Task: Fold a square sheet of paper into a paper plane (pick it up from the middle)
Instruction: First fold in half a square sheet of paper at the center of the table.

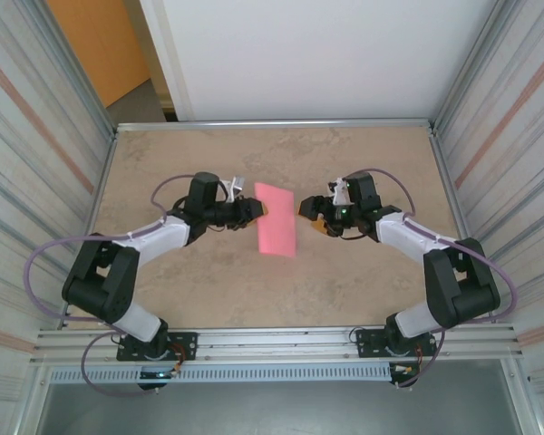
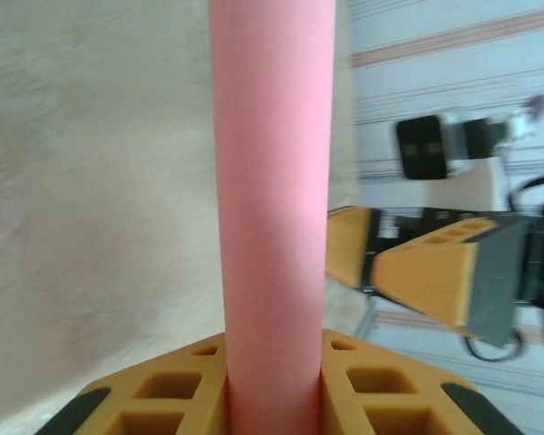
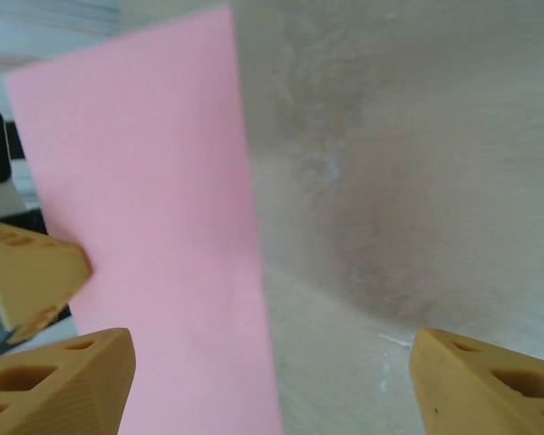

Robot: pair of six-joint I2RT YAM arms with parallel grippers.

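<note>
The square sheet of paper is pink and reads from above as a tall narrow rectangle in mid-table. My left gripper is shut on its left edge. In the left wrist view the pink sheet rises straight up from between the orange fingers. My right gripper stands open just right of the sheet, apart from it. In the right wrist view the sheet fills the left half, and the two fingertips stand wide apart with nothing between them. The paper plane is out of view.
The beige tabletop is framed by a metal rail at the back and corrugated walls at both sides. The right gripper's orange fingers sit close to the right of the sheet in the left wrist view.
</note>
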